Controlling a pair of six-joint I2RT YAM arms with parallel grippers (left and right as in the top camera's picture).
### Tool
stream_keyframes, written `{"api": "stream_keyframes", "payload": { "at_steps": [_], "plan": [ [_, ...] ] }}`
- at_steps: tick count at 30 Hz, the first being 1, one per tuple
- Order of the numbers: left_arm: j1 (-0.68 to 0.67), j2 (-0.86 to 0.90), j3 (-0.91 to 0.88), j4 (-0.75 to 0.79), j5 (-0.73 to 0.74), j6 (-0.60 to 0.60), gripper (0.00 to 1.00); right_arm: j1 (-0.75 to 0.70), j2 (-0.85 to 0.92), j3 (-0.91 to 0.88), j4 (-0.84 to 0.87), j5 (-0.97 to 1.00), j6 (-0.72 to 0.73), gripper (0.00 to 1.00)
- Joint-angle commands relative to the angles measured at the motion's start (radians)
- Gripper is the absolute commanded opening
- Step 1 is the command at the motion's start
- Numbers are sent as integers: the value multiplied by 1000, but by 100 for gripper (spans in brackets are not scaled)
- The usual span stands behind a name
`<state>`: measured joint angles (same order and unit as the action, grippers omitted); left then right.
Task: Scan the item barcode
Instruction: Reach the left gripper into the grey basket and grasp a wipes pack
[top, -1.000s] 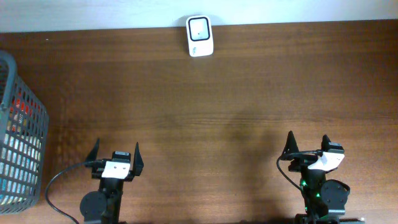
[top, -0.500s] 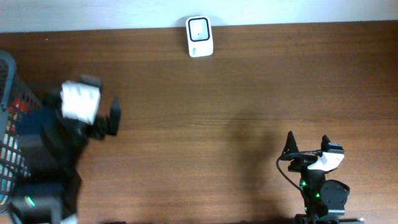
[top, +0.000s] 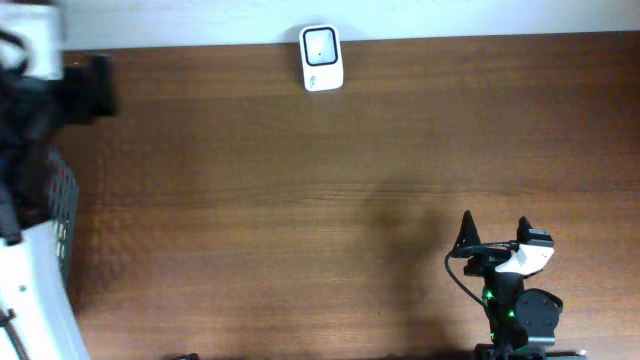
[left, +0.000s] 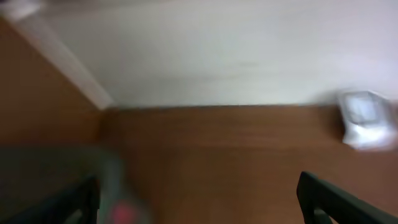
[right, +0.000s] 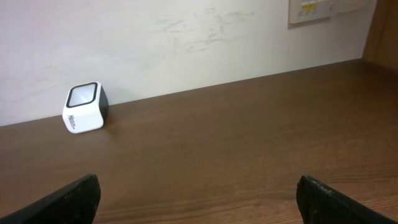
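Right claw (top: 495, 235), overhead: spread and empty, scanner (top: 321, 58) well ahead, to its left. Left wrist view, blurred: left claw (left: 199, 202) spread and empty, basket (left: 50, 168) under its left finger, scanner ahead-right. Right wrist view: scanner ahead-left, by the wall (right: 186, 37).

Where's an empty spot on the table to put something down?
The wide brown middle of the table, between the white scanner at the far edge and the right hand at the near edge, is bare. The far right corner is bare too. The left side is crowded: the left hand hangs over the grey basket.
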<state>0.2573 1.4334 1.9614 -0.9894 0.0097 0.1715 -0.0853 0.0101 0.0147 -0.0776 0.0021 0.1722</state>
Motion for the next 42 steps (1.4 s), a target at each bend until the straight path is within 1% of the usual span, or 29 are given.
{"api": "stream_keyframes", "payload": {
  "at_steps": [1,3,4,7,9,11,13,14,15,16,17,21,24,26,28,29,30,31,32,33,34,36,37,40,42],
  "plan": [
    [317,9,20,4,-87,-253,99,-6,-7,-9,-1,9,-8,99],
    [454,29,20,-17,-58,-254,99,-6,-6,-9,-1,9,-8,99],
    [533,53,19,-55,-59,-254,100,-6,-7,-9,-1,9,-8,99],
    [640,126,15,-151,-58,-254,95,-6,-7,-9,-1,9,-8,99],
    [690,187,-5,-195,-59,-245,95,-6,-7,-9,-1,9,-8,99],
    [721,229,-64,-203,-53,-209,95,-6,-7,-9,-1,9,-8,99],
    [746,241,-152,-183,-12,-142,94,-6,-7,-9,-1,9,-8,99],
    [759,241,-188,-157,10,-128,95,-6,-7,-9,-1,9,-8,99],
    [784,241,-260,-109,63,-74,96,-6,-7,-9,-1,9,-8,99],
    [800,241,-307,-80,80,-31,97,-6,-6,-9,-1,9,-8,99],
    [814,242,-364,-31,81,-10,100,-6,-6,-9,-1,9,-8,99],
    [830,295,-498,101,80,153,99,-6,-6,-9,-1,9,-8,99],
    [830,380,-513,114,90,164,100,-6,-6,-9,-1,10,-8,99],
    [830,439,-515,108,143,171,98,-6,-6,-9,-1,9,-8,99],
    [830,497,-517,98,186,191,93,-6,-7,-9,-1,9,-8,99],
    [829,518,-517,93,186,190,89,-6,-7,-9,-1,9,-8,99],
    [829,533,-517,87,186,190,79,-6,-7,-9,-1,9,-8,99],
    [830,538,-517,84,185,190,64,-6,-6,-9,-1,9,-8,98],
    [830,536,-516,83,186,189,39,-6,-6,-9,-1,9,-8,99],
    [830,536,-509,79,186,188,19,-6,-6,-9,-1,9,-8,99],
    [830,535,-496,69,185,169,11,-6,-6,-9,-1,9,-8,99],
    [829,535,-431,11,185,115,1,-6,-6,-9,-1,10,-8,99],
    [830,535,-361,-51,185,96,0,-6,-6,-9,-1,9,-8,99],
    [829,535,-124,-204,196,4,0,-6,-7,-9,-1,9,-8,99],
    [829,535,87,-310,284,-3,0,-6,-6,-9,-1,9,-8,99]
  ]
}}
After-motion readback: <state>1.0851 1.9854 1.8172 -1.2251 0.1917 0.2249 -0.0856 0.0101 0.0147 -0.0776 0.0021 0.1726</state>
